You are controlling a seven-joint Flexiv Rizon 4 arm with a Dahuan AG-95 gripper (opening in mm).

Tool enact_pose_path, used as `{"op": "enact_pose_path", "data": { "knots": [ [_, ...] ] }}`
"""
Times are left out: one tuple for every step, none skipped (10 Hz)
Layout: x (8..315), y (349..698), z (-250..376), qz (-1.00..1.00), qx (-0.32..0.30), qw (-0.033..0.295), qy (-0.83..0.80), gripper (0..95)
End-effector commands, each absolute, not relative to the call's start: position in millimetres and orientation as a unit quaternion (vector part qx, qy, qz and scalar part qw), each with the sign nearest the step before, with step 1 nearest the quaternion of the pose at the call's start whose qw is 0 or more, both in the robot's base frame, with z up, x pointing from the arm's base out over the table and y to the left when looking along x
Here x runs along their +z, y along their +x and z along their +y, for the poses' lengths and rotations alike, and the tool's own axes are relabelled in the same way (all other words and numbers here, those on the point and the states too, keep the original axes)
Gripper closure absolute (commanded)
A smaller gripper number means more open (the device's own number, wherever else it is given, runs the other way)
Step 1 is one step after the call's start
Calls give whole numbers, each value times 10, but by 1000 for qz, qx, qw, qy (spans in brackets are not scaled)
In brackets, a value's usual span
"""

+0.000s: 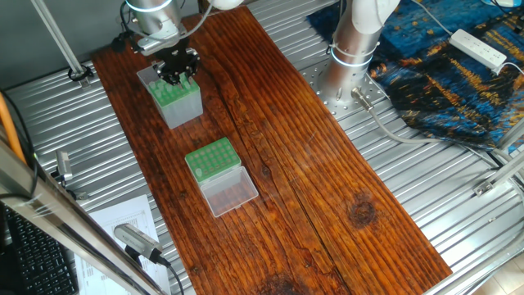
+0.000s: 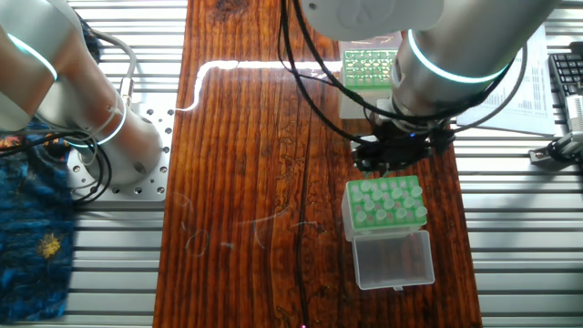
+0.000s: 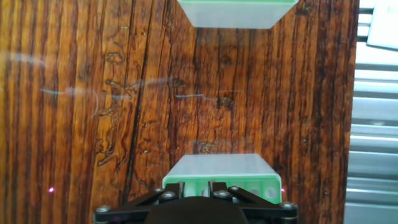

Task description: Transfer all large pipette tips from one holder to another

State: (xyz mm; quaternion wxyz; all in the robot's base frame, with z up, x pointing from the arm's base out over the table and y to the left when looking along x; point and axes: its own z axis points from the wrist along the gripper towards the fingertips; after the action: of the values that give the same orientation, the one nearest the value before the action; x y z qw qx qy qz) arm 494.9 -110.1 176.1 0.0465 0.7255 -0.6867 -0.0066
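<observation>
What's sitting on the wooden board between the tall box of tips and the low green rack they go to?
Nothing visible: between the tall grey-sided box under the gripper and the low green rack, whose clear lid is folded open on the far side, only bare wooden board shows.

The taller grey-sided holder (image 1: 173, 96) stood upright at about 11 o'clock on the bench, pale pipette tips (image 2: 387, 202) seated in its green top plate. The low green rack (image 1: 211, 159) lay apart toward 6 o'clock, its clear lid (image 1: 230, 191) hinged flat open.
</observation>
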Motion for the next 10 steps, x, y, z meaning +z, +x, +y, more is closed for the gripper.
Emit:
{"op": "enact_pose_path", "data": {
  "knots": [
    [1740, 4906, -1132, -688, 0, 41, 725, 760],
    [1726, 4899, -1140, -688, -1, 40, 725, 760],
    [1698, 4880, -1145, -687, 2, 39, 726, 760],
    [1675, 4863, -1150, -688, 3, 37, 725, 760],
    [1659, 4864, -1155, -688, 6, 34, 725, 760],
    [1641, 4868, -1160, -687, 8, 32, 726, 760],
    [1629, 4871, -1164, -686, 8, 31, 727, 760],
    [1625, 4869, -1166, -686, 7, 30, 727, 760],
    [1626, 4863, -1168, -686, 7, 30, 727, 760],
    [1622, 4856, -1169, -686, 7, 30, 727, 760]
  ]
}}
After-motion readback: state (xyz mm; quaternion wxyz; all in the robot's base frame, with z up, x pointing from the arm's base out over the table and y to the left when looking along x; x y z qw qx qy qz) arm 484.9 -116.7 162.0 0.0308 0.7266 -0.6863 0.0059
